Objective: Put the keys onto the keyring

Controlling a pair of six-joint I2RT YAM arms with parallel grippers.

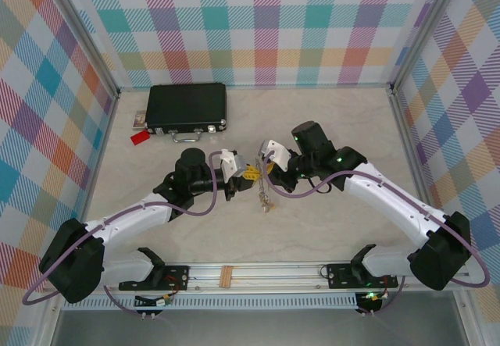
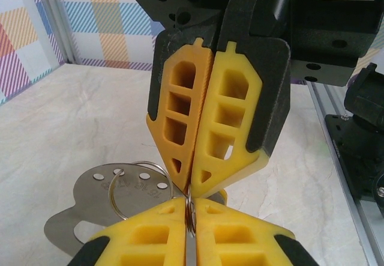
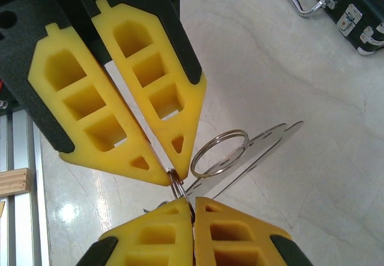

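**Two pinches on one thin wire**

From the near edge of the desk (image 1: 328, 127), the left arm (image 1: 133, 221) and right arm (image 1: 391, 197) reach inward and meet nose to nose at mid-desk. The left jaws are pressed together on the wire of the keyring (image 2: 142, 163). The right jaws face them and are pressed together on what looks like the same wire, their tips touching or all but touching the left ones. Just beside the pinch a free loop of the ring stands in plain view. A flat silver plate with holes appears threaded on it, dangling beyond the tips. Farther back, well apart, lie the black case (image 1: 187, 105) and a small red tag (image 1: 141, 137).

The likely trouble is the grip itself. The wire is thin and springy, and both holds sit almost on one spot. A small twist or pull by either arm could let it slip out and drop ring and plate. The crowded tips could also knock each other, and the dangling plate may swing and snag.
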